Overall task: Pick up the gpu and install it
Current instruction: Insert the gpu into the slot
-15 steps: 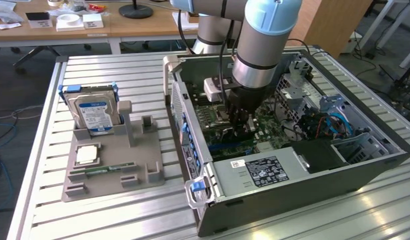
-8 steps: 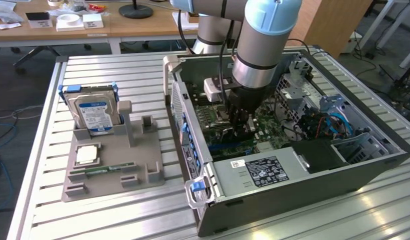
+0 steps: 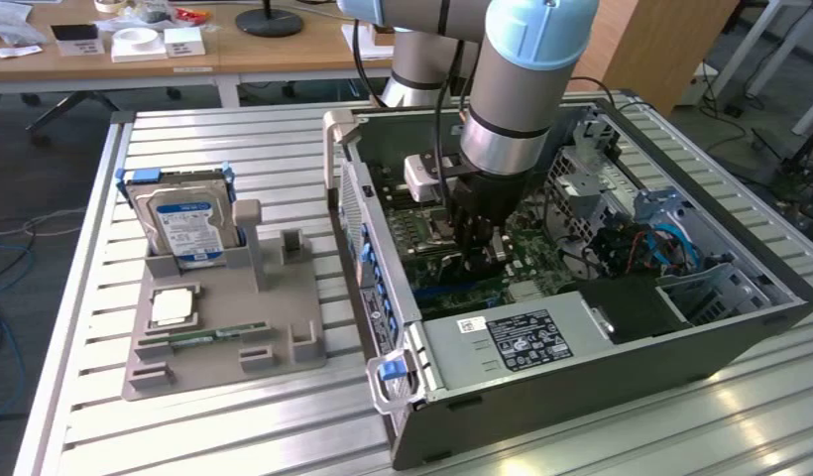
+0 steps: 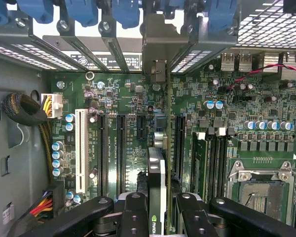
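**A:** Where is the thin, dark-faced rectangular gpu (image 4: pixel 157 170)?

**B:** It is standing edge-on inside the open grey metal computer case (image 3: pixel 619 387). It is hanging just over the green motherboard (image 4: pixel 123 94), between long black card slots (image 4: pixel 121 148). Whether it is seated cannot be told.

**A:** And the black two-fingered gripper (image 4: pixel 158 202)?

**B:** Its fingers (image 4: pixel 133 205) are clamping the gpu's flat faces from either side.

**A:** How is it likely handling?

**B:** Probably light and stiff, yet fragile. Pinching the flat faces away from the contact edge seems wisest.

**A:** Anything outside the case?

**B:** A silver hard drive with a blue-white label (image 3: pixel 188 223) is standing in a grey plastic holder (image 3: pixel 235 312), at the exterior view's left.
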